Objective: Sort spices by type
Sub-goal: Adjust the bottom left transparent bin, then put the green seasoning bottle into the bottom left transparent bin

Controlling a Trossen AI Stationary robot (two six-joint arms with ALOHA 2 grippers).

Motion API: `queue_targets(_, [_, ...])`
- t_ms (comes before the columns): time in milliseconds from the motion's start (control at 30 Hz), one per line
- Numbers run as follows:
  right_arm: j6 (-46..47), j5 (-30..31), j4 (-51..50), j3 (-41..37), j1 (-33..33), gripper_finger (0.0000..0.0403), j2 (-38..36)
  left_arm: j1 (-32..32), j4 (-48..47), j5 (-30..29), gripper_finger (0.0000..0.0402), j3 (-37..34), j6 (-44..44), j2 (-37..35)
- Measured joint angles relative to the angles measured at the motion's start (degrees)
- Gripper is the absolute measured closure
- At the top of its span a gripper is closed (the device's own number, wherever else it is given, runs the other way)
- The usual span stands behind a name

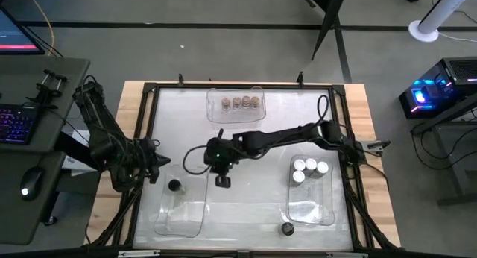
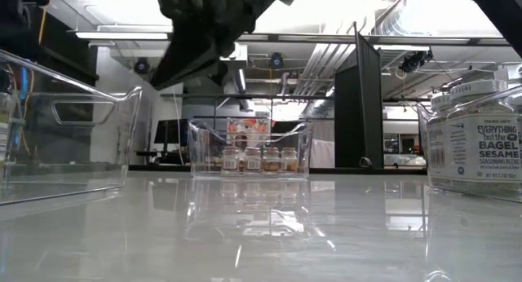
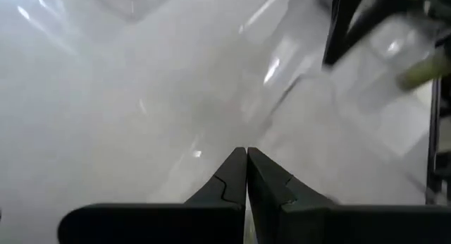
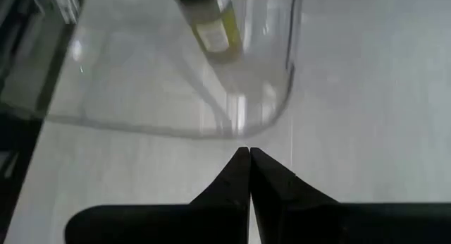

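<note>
With your right fingers [image 4: 249, 175] pressed together and empty above the bench [image 1: 246, 213], the black-lidded spice jar [image 1: 174, 186] sits in the clear bin [image 1: 181, 213] just ahead; your left fingers [image 3: 246, 180], also together, wait beside that bin.

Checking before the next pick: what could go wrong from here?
1. The black-lidded jar stands loose outside the bins near the table's front edge; a sweeping arm could knock it off.
2. The right gripper is shut just outside the left bin, close to its wall; moving straight toward the jar inside could shove the clear plastic.
3. The left gripper, also shut, waits near that bin, so the arms could crowd each other.
</note>
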Motion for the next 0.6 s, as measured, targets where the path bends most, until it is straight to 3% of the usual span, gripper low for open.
queue_targets(267, [0.93, 1.13, 2.26, 0.02, 0.63, 0.0403, 0.55, 2.98, 0.79, -3.96, 0.0401, 0.02, 0.04, -0.47])
queue_targets(433, [0.94, 1.63, -6.99, 0.02, -0.81, 0.0403, -3.00, 4.54, 3.13, -6.28, 0.0401, 0.02, 0.05, -0.93])
queue_targets(600, [2.49, 3.77, -17.57, 0.07, 0.40, 0.0403, -9.88, 6.81, 10.61, -12.96, 0.0401, 0.02, 1.86, -2.29])
